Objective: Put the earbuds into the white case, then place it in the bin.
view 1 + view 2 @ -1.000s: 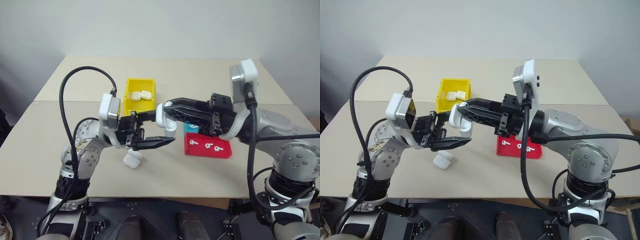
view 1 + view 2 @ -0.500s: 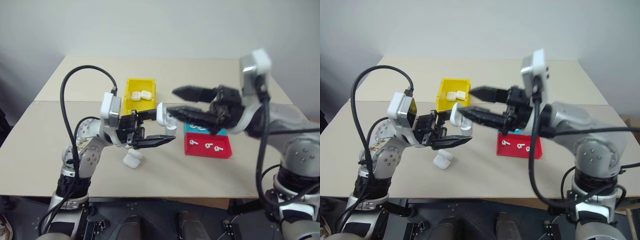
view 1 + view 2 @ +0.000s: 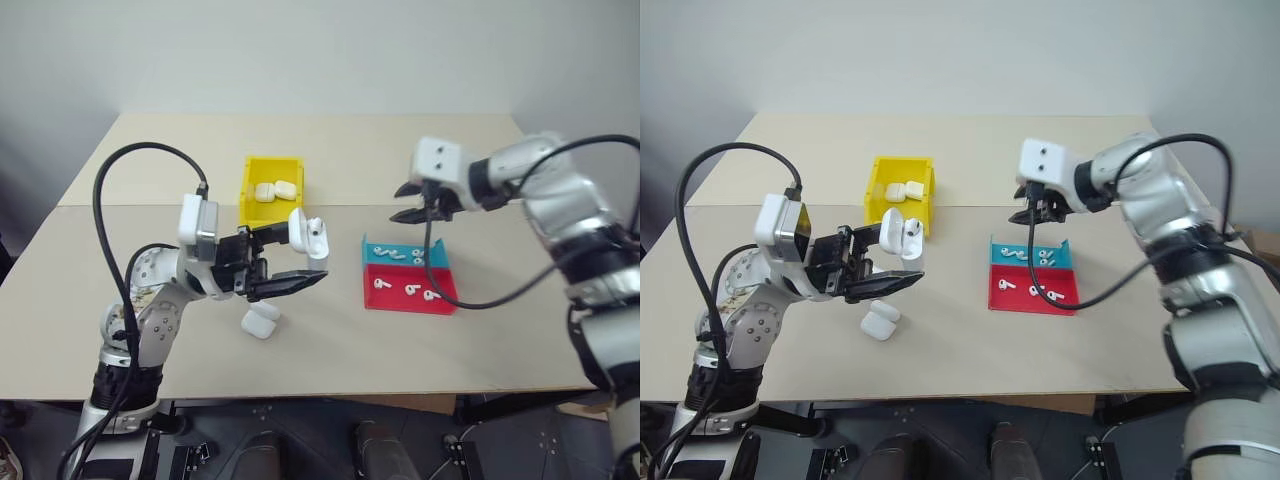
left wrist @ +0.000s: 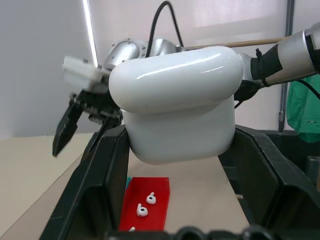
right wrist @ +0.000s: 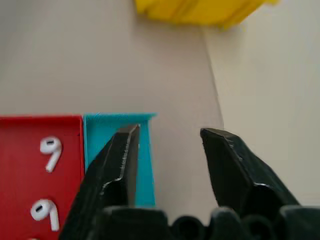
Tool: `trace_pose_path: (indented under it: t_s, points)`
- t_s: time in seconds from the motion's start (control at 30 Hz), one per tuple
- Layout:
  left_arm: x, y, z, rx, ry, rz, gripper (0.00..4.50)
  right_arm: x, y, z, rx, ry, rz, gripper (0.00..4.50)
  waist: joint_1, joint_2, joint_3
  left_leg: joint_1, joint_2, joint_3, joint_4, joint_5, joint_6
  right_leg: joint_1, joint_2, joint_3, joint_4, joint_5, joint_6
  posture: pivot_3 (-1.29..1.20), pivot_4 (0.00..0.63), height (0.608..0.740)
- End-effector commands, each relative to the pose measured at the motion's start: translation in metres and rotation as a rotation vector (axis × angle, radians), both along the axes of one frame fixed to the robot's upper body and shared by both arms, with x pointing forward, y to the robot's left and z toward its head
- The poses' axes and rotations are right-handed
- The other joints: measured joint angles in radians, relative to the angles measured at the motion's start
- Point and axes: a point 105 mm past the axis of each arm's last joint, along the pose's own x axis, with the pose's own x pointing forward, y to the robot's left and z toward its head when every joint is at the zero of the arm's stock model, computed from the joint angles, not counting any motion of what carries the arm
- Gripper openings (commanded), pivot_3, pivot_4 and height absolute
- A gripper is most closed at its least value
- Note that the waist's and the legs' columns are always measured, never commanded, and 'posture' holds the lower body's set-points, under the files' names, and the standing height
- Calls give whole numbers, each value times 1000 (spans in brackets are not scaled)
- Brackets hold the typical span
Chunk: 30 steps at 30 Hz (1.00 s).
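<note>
Swinging away from the left gripper [image 3: 285, 262], the right gripper [image 3: 418, 201] now hovers above the blue tray [image 3: 405, 255], jaws parted and empty. Left jaws pinch the white case [image 3: 305, 234], lid open, over the counter [image 3: 330, 340]. Fetching earbuds [image 3: 403, 253] seems underway (the bin [image 3: 272, 187] waits); next comes a careful descent.

The tabletop [image 3: 150, 170] lay open on its near edge and far left. Mid-table, the yellow bin [image 3: 272, 188], a loose case [image 3: 260, 321] and the blue tray [image 3: 404, 253] touching the red tray [image 3: 410, 289] stood in the way, with a bare lane between bin and trays.
</note>
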Motion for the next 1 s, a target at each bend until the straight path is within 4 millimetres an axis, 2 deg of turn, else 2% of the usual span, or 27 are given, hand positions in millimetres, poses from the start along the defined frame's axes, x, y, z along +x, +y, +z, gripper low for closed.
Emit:
trace_pose_path:
  t_s: [0.03, 0.17, 0.37, 1.0]
  points:
    - [-8, 5, 12, -17, -63, 35, 2782, 11, -11, -14, -132, 33, 14, 1941, -1, 0, 0, 0, 0, 0, 0, 0, 0, -1, 0, 0, 0, 0, 0, 0, 150, 740]
    - [-12, 10, 10, -11, -61, 78, 2782, 15, -13, -37, -256, 71, 44, 1941, 1, 0, 0, -5, 0, -1, 0, 0, 0, -7, -2, 0, 3, 1, 0, 0, 150, 740]
    - [-18, 14, 9, -5, -63, 124, 2782, 21, -17, -56, -324, 74, 12, 1941, -1, 1, 0, -5, 0, -4, -1, 0, 0, -8, -2, 1, 4, 1, -1, 0, 150, 740]
    - [-25, 17, 10, 7, -58, 152, 2782, 30, -6, -64, -280, 30, -45, 1941, -3, 1, 1, -3, 0, -4, -1, 1, -1, -8, -2, 2, 6, 2, -2, 0, 150, 740]
